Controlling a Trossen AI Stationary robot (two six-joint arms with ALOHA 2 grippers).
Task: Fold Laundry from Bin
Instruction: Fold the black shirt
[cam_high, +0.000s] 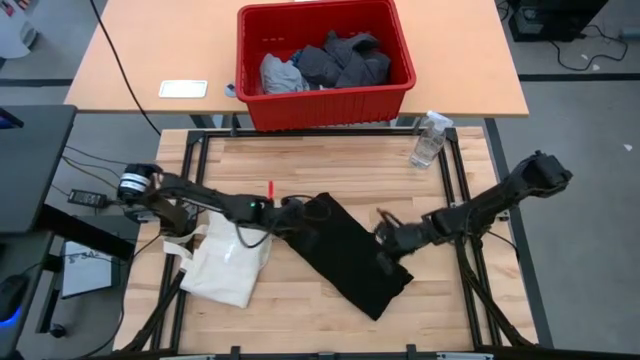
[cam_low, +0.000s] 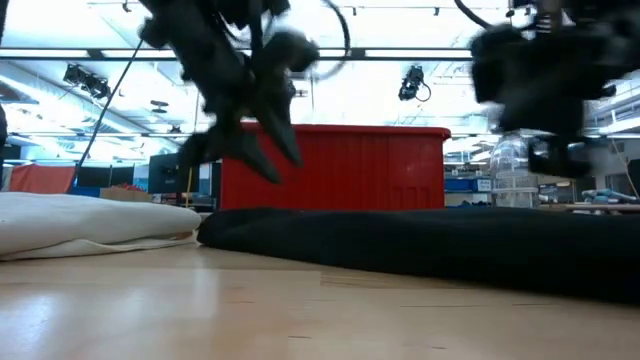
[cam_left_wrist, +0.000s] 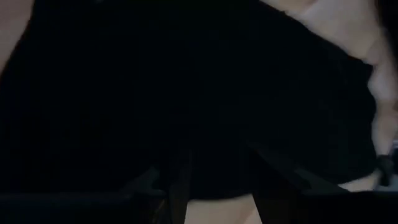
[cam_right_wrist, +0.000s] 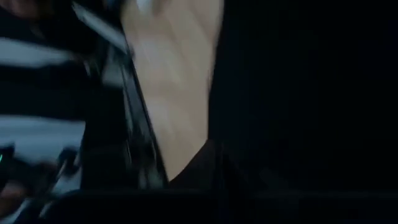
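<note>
Black T-shirt (cam_high: 350, 255) lies folded in a strip mid-table, the bin (cam_high: 325, 105) beyond it. We judge another fold is due. Left gripper (cam_high: 297, 212) hovers parted at one end; right gripper (cam_high: 385, 238), grip unclear.

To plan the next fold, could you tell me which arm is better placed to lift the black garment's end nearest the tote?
Left, probably. The left gripper hangs over the black garment at that end, beside the tote bag; the right gripper sits at its opposite edge.
</note>
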